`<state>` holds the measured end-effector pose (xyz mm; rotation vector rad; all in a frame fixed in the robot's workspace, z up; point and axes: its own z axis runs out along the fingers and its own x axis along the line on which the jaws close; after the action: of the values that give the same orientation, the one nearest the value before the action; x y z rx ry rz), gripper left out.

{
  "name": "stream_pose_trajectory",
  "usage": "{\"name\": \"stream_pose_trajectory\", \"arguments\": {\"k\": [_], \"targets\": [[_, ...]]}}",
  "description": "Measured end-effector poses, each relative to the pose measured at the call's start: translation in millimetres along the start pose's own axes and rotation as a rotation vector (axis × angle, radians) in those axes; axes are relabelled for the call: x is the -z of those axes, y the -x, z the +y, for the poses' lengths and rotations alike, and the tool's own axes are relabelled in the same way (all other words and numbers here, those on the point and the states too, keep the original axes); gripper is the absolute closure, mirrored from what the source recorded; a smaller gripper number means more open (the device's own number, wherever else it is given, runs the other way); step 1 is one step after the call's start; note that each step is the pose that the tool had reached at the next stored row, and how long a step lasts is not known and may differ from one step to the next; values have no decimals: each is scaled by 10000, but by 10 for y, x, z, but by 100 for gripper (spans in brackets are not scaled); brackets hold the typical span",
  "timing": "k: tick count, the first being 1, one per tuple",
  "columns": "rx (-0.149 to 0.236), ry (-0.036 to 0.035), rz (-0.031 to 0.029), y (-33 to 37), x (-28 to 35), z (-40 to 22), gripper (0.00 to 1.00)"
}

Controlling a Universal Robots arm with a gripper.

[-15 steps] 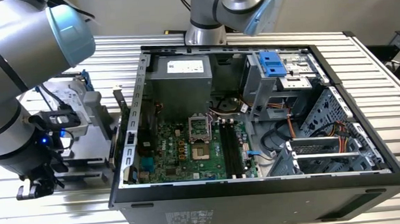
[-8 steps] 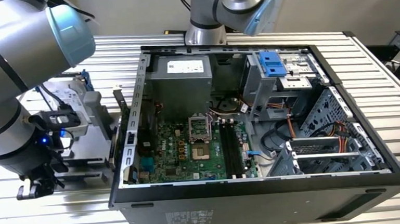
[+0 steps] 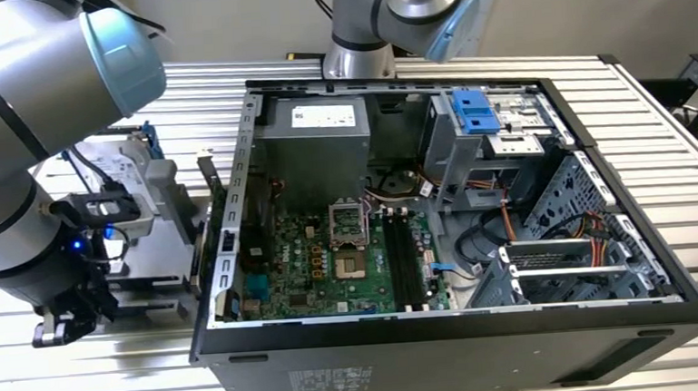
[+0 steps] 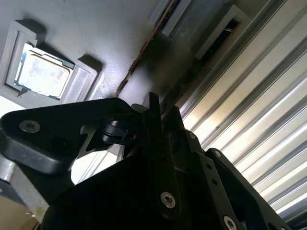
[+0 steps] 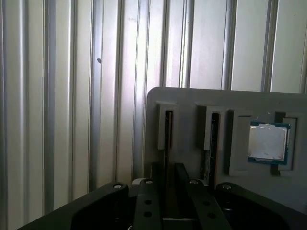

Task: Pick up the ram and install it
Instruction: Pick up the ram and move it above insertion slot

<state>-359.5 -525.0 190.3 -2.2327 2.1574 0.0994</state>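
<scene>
Gripper is down at the gray holder, lined up w/ the ram standing on edge in its slot. The claw's open, not clamped on it. 2nd stick is in the next slot, CPU beside that.

ram: I see it edge-on, lower end hidden behind gripper | arm: cut off at exterior view's left
</scene>
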Motion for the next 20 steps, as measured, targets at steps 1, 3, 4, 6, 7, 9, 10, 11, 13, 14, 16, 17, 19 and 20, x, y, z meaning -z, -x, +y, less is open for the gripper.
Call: {"name": "stream_pose_trajectory", "arguments": {"k": [1, 3, 4, 6, 7, 9, 10, 11, 13, 14, 16, 17, 19, 20], "targets": [[2, 1, -7, -1, 0, -1, 0], [1, 0, -13, 0, 0, 0, 0], [0, 0, -9, -1, 0, 0, 0], [5, 1, -3, -1, 0, -1, 0], [13, 1, -2, -1, 0, -1, 0], [18, 1, -2, 0, 0, 1, 0], [20, 2, -2, 0, 0, 3, 0], [20, 2, -2, 0, 0, 3, 0], [21, 1, -2, 0, 0, 2, 0], [20, 1, -1, 0, 0, 2, 0], [21, 2, -1, 0, 0, 2, 0], [21, 1, -2, 0, 0, 3, 0], [21, 1, -2, 0, 0, 2, 0], [21, 2, -2, 0, 0, 2, 0]]}}
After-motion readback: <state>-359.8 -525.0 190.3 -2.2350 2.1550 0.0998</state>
